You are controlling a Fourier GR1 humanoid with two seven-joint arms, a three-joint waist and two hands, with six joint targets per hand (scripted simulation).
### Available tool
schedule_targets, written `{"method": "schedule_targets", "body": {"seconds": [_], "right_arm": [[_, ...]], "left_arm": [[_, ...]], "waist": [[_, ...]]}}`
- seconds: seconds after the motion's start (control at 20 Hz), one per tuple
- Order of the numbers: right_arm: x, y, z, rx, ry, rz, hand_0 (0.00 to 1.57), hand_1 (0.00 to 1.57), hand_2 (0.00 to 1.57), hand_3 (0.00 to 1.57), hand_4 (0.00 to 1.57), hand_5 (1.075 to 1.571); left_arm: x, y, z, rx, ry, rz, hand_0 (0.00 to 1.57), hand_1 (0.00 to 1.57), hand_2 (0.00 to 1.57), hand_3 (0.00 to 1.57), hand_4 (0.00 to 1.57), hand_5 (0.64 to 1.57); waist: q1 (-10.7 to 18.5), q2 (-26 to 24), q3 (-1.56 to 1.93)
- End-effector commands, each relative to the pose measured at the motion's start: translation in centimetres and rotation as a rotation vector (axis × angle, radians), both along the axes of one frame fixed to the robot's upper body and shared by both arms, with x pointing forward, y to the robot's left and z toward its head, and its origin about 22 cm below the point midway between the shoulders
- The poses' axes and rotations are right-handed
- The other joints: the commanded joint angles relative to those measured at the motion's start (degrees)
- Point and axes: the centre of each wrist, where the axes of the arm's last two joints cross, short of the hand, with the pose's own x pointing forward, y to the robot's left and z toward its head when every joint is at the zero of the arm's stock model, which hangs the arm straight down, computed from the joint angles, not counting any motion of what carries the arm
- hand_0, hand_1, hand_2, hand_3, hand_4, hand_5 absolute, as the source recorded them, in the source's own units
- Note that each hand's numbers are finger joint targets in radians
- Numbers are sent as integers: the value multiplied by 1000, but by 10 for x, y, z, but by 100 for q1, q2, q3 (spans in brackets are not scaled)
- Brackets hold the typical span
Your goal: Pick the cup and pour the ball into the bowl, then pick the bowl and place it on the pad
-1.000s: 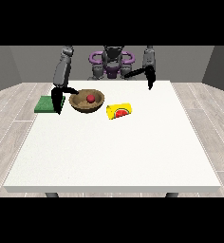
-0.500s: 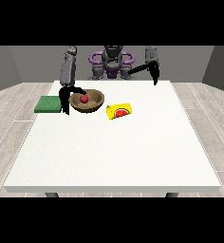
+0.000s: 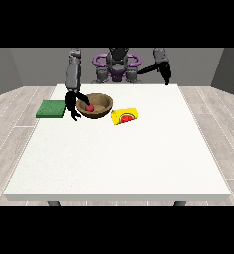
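Red ball (image 3: 89, 107) in brown bowl (image 3: 103, 102); hand at view's left (image 3: 72, 105) curled over bowl's left rim; yellow cup (image 3: 125, 116) toppled right; other hand's (image 3: 164, 73) fingers unreadable.

One front view looks down across the table (image 3: 119, 163) toward the robot (image 3: 117, 64).

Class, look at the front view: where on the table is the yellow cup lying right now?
The yellow cup lies on its side near the table's far edge, just right of the wooden bowl that holds the red ball, around the view's middle.
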Motion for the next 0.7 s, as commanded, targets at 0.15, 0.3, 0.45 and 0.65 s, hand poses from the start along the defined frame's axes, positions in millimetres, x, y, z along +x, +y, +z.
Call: {"method": "schedule_targets", "body": {"seconds": [0.15,0.3,0.45,0.65], "right_arm": [[3,-8,4,-108,228,-31,1571,1571,1571,1571,1034,1551],[18,1,21,-142,209,-37,1571,1571,1571,1571,1023,1555],[18,19,17,-170,299,5,1571,1571,1571,1571,1020,1552],[43,6,60,-139,272,29,1571,1571,1571,1571,1046,1553]], "left_arm": [[-1,9,-8,-15,19,-3,0,0,0,0,0,1569],[2,34,-18,-36,15,39,0,0,0,0,0,1570],[-2,56,-38,-46,128,101,0,0,0,0,0,1570],[4,44,-31,-49,104,115,0,0,0,0,0,1571]], "waist": [[64,-15,128],[-152,-30,129],[-400,-678,129],[-506,-419,132]]}}
